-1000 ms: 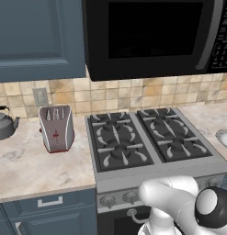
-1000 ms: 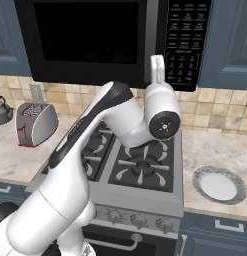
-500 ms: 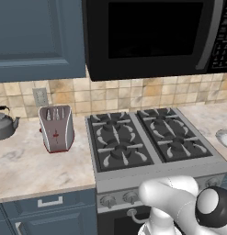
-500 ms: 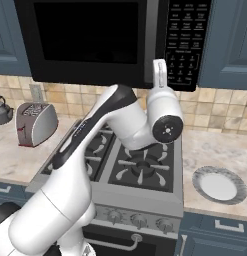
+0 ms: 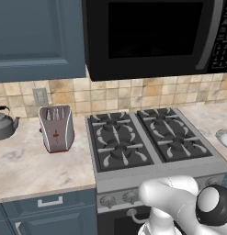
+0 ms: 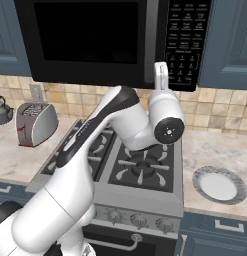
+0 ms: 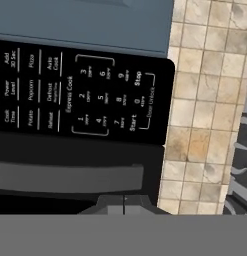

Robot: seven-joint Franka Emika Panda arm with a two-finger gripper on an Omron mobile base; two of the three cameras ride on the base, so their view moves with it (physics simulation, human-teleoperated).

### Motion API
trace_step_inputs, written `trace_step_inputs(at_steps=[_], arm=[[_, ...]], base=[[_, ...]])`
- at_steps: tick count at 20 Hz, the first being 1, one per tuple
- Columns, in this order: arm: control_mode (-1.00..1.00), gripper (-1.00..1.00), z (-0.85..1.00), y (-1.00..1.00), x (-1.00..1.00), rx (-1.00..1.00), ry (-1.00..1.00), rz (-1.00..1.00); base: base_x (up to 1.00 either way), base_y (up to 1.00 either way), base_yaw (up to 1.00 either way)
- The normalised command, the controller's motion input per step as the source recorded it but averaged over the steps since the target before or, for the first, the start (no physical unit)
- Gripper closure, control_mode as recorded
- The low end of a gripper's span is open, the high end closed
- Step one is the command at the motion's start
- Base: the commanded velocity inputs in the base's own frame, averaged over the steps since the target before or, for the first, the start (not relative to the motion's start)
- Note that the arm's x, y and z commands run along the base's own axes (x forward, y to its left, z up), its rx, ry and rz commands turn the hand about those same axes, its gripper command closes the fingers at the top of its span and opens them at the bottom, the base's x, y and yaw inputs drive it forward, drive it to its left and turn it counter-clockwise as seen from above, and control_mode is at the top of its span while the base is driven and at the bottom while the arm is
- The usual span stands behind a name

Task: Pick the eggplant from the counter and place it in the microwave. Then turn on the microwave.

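While closed, tool [image 7: 124, 200] aimed at microwave [image 7: 70, 130] keypad [image 7: 102, 95], just beside

1. One black microwave [image 5: 151, 36] with one keypad [image 6: 187, 42].
2. One gas stove [image 5: 151, 137] carrying four burners.
3. One silver toaster [image 5: 56, 127].
4. One grey kettle [image 5: 3, 124].
5. One white plate [image 6: 219, 184] on the counter [image 6: 215, 150].
6. One wall outlet [image 5: 40, 97].
7. One robot arm [image 6: 95, 150].
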Motion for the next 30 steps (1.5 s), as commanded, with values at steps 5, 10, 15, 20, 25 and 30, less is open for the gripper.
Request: trace_step_inputs(at_steps=[5, 10, 15, 20, 25, 30], arm=[[-1.00, 1.00, -0.06, -0.02, 0.14, 0.00, 0.00, 0.00], [-1.00, 1.00, -0.01, -0.03, 0.15, 0.00, 0.00, 0.00], [-1.00, 1.00, 0.00, -0.03, 0.14, 0.00, 0.00, 0.00], [-1.00, 1.00, 0.00, -0.07, 0.13, 0.00, 0.00, 0.00], [-1.00, 1.00, -0.02, -0.07, 0.13, 0.00, 0.00, 0.00], [-1.00, 1.00, -0.03, -0.04, 0.13, 0.00, 0.00, 0.00]], base=[[0.00, 0.00, 0.00], [0.00, 0.00, 0.00], [0.00, 0.00, 0.00], [0.00, 0.00, 0.00], [0.00, 0.00, 0.00], [0.00, 0.00, 0.00]])
